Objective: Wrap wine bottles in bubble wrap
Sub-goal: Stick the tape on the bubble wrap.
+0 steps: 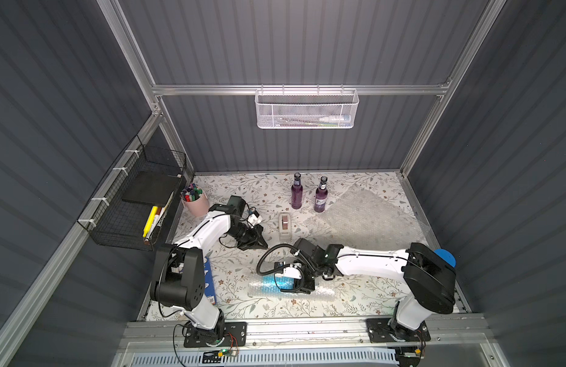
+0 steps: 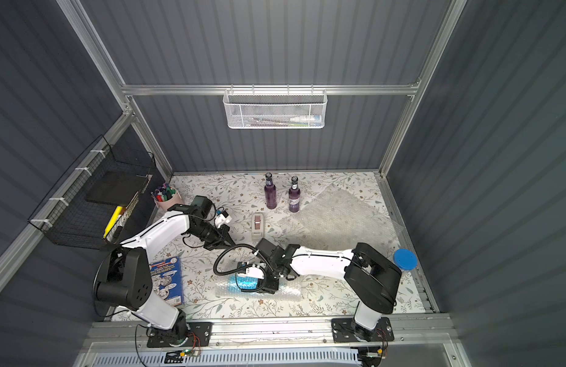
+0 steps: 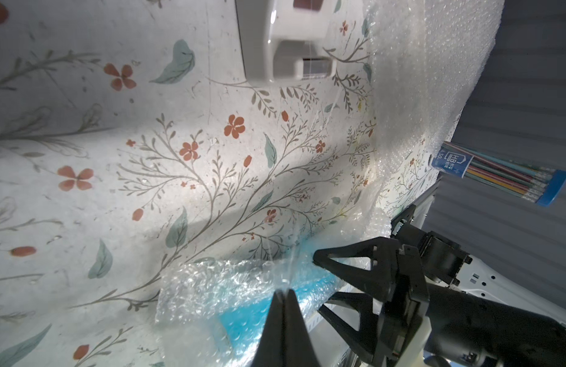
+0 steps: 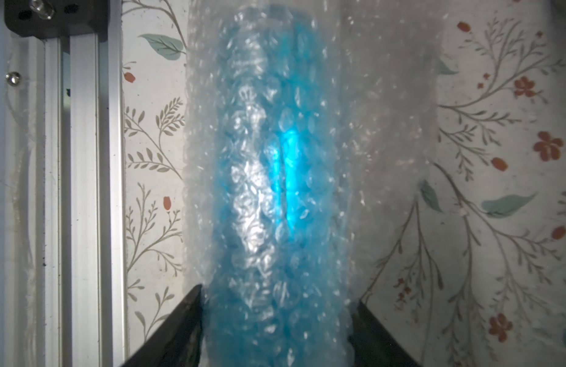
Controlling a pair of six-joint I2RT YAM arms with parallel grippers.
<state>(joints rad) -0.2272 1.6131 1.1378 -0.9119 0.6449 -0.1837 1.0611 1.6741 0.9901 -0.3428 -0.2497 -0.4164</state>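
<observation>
- The floral-papered table sat inside a grey-walled booth, and the work was gathered in the lower middle of both top views.
- There the blue bottle lay on its side, rolled inside a bubble wrap tube that overhung both of its ends.
- The right gripper came down over the roll from above. Its jaws stood apart, one on each flank, with the fingertips right at the wrap. We could not tell whether they were pressing on it yet.
- The left gripper hung above the table in the centre of the top views, apart from the roll, with its jaws closed. A thin clear strand showed near its tips in the left wrist view. We could not tell whether it was pinched or what it was.
- The tape dispenser stood just above centre.
- A purple bottle and its purple twin stood upright and bare at the upper middle. A spare sheet lay flat to their right.
- We judged the step in hand to be holding the first roll shut so that it could be sealed.
- The next move, as we judged it, called for a firm but gentle squeeze so the loose edge could not spring open. Tape would then go across the seam.
- Two bottles remained to wrap.
</observation>
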